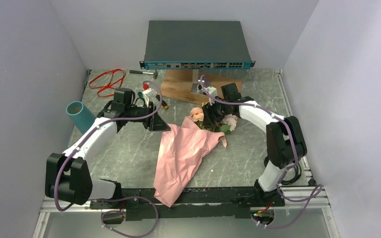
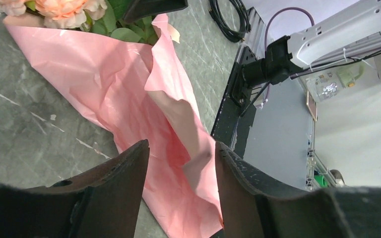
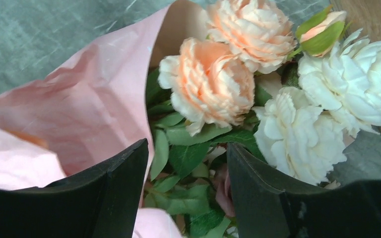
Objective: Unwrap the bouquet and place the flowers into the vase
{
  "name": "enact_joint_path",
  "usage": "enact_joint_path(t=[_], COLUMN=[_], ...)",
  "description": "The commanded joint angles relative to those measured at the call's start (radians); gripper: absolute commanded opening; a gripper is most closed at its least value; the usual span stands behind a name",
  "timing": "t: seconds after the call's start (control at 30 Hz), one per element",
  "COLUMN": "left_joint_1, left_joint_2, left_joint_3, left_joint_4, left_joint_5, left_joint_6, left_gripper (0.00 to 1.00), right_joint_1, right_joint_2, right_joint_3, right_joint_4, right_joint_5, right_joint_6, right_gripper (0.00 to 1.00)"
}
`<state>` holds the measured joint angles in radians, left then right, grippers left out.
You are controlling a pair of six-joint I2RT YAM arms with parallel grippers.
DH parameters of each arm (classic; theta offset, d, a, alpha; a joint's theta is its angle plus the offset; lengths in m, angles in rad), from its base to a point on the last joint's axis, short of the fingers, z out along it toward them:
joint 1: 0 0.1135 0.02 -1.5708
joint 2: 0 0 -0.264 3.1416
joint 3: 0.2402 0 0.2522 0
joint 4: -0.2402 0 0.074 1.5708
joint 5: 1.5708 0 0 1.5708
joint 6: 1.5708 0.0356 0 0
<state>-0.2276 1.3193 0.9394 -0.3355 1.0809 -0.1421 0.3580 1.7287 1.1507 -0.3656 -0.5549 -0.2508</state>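
The bouquet's crinkled pink paper (image 1: 183, 153) lies spread open mid-table, reaching the near edge. The flowers (image 1: 197, 114), peach and cream blooms with green leaves, rest at its far end. My left gripper (image 1: 159, 125) is at the paper's far-left corner. In the left wrist view its jaws (image 2: 181, 144) stand apart, and a raised fold of paper (image 2: 129, 84) runs between them. My right gripper (image 1: 212, 119) sits over the flowers. Its fingers (image 3: 187, 144) are open around the leafy stems (image 3: 188, 158) just below the blooms (image 3: 213, 84). The teal vase (image 1: 81, 115) stands at the left.
A loose red ribbon (image 1: 108, 82) lies at the back left. A network switch (image 1: 197, 43) sits by a wooden board (image 1: 178, 87) at the back. A small hammer (image 1: 141, 73) and other tools lie near it. The black front rail (image 1: 203, 196) borders the near edge.
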Motion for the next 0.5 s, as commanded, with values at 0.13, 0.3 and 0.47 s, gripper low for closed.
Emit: enact_joint_path(t=[0.13,0.3,0.47], left_joint_1=[-0.031,-0.039,-0.058], left_joint_2=[-0.052,-0.046,-0.016], left_joint_3=[0.018,0.027,0.059], left_joint_4=[-0.044,-0.095,-0.184], left_joint_5=[0.043,0.06,0.072], left_joint_6=[0.068,0.108,0.211], left_gripper=[0.67,0.71,0.79], right_joint_1=[-0.008,-0.008,-0.008], right_joint_2=[-0.298,-0.334,-0.184], right_joint_3=[-0.068,-0.11,-0.038], right_joint_4=[-0.162,-0.306,-0.412], right_joint_5=[-0.177,-0.183,-0.126], right_joint_6=[-0.148,-0.38,-0.561], right_gripper=[0.78,0.82,0.82])
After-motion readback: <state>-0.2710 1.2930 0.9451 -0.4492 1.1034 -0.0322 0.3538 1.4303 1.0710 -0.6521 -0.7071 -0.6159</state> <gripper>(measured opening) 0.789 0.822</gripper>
